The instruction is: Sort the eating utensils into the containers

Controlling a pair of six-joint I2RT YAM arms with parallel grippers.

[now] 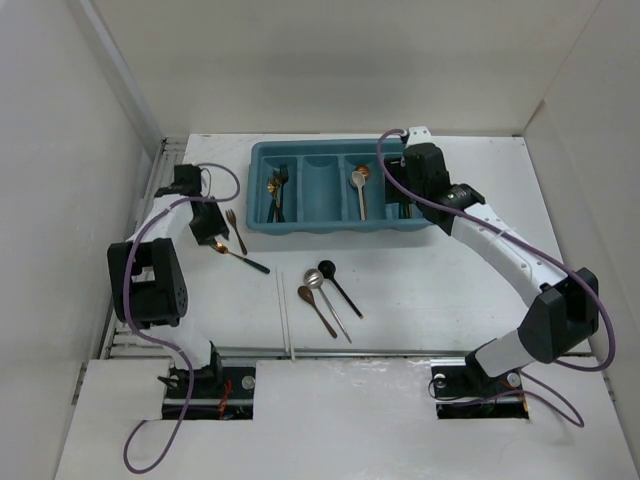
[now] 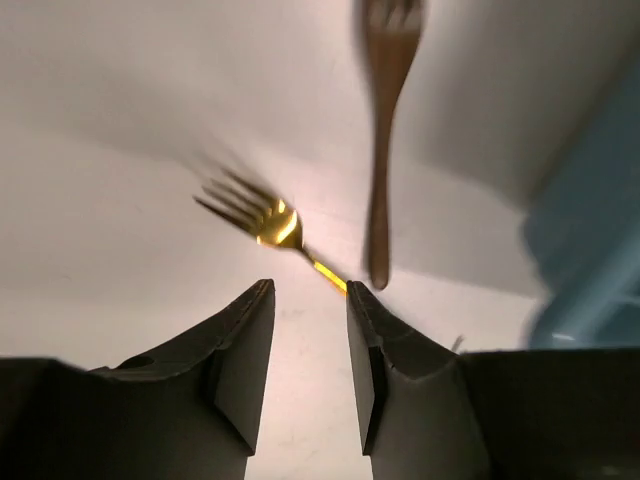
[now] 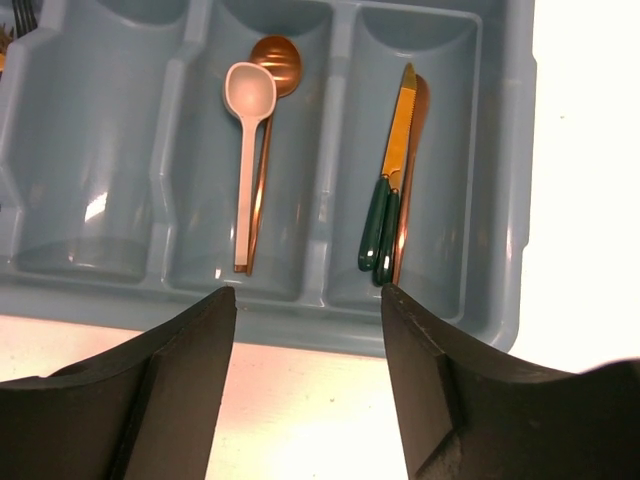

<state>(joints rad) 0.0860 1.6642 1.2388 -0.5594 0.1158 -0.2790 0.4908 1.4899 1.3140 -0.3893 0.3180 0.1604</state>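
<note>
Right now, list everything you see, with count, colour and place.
tray: one, teal, four slots, far side of table
tray forks: several, dark and gold, leftmost slot
tray spoons: two, cream and copper, third slot
knives: at least two, gold, copper, green handles, rightmost slot
copper fork: one, table left
gold fork: one, beside it
loose spoons: three, copper, silver, black, table centre
chopsticks: white, count unclear, near edge
left gripper: black, open, above gold fork
right gripper: black, open, above tray's near wall

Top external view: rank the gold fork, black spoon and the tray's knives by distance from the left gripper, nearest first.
1. gold fork - right at the left gripper, table's left side.
2. black spoon - mid-table.
3. knives - rightmost slot of the tray, far side.
</note>
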